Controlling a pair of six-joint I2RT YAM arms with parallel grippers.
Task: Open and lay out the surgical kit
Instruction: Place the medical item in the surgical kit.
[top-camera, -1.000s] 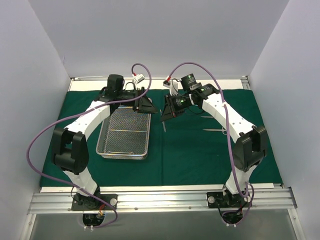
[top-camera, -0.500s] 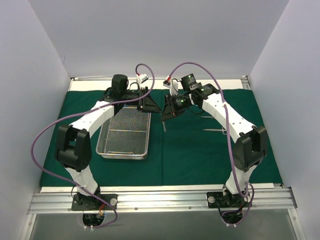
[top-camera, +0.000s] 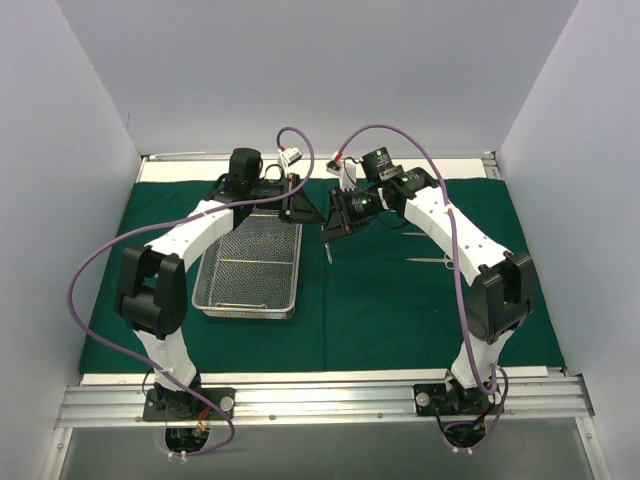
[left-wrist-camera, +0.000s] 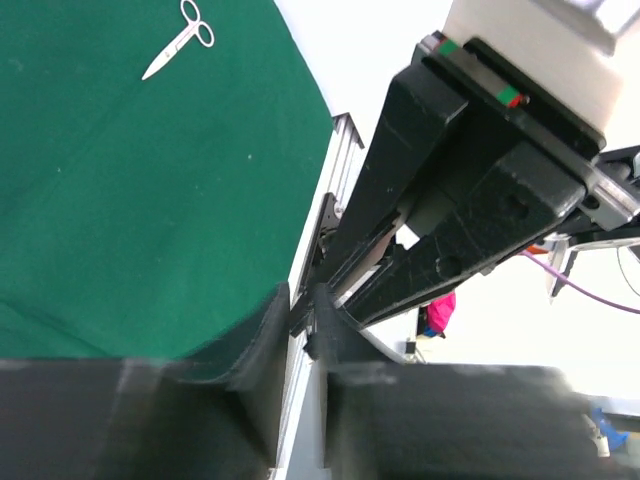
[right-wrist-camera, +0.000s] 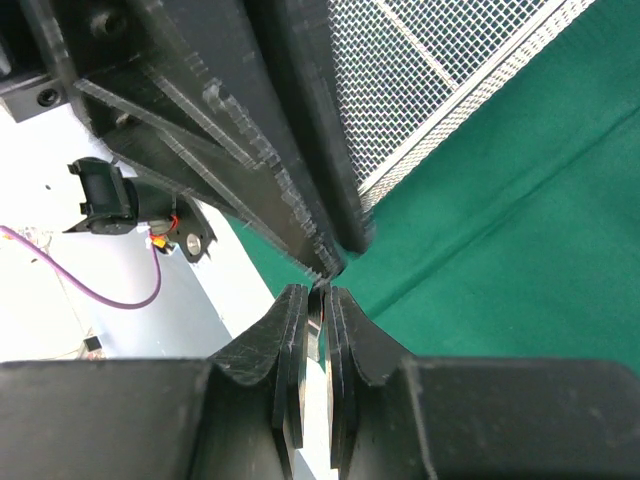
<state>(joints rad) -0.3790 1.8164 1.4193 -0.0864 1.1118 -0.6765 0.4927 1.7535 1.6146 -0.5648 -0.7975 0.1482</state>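
The dark green drape lies spread over the table, with the wire-mesh tray on its left half. My right gripper hangs above the drape just right of the tray. It is shut on a slim metal instrument, whose end hangs below it. My left gripper meets it tip to tip. The left gripper's fingers end right at the instrument's top. In the left wrist view the left gripper shows only a thin slit between its jaws, and a grip cannot be made out.
Two more instruments lie on the drape to the right, one farther back and one nearer. Small scissors show on the cloth in the left wrist view. White walls enclose the table on three sides, and a metal rail runs along the near edge.
My left gripper has swung right, up to the right gripper's tips, and its jaws have narrowed a lot. The right arm and its instrument have stayed still.
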